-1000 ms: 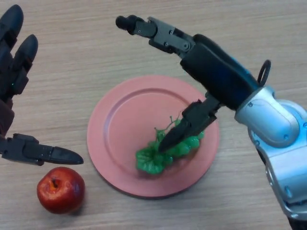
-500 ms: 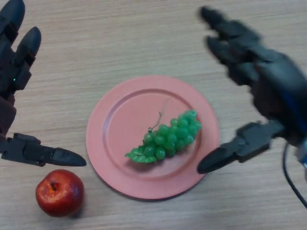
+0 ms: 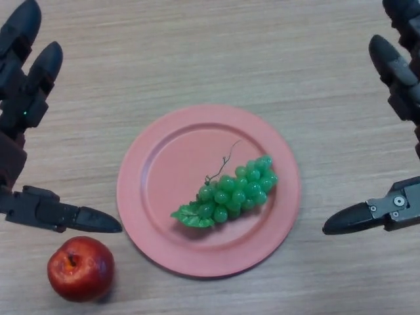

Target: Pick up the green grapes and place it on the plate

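Observation:
A bunch of green grapes [image 3: 235, 192] with a thin brown stem and a leaf lies on the pink plate [image 3: 157, 170], a little right of its middle. Nothing touches the bunch. My right hand [image 3: 400, 79] is at the right edge of the head view, well clear of the plate, fingers straight and thumb spread low toward the plate rim. My left hand [image 3: 23, 92] stays at the left edge, open too, its thumb pointing right just above the apple.
A red apple [image 3: 80, 268] sits on the wooden table at the lower left, just off the plate's rim and below my left thumb.
My right hand let go of the grapes and drew back to the right, off the plate. The bunch now rests free on the plate. The left hand barely moved.

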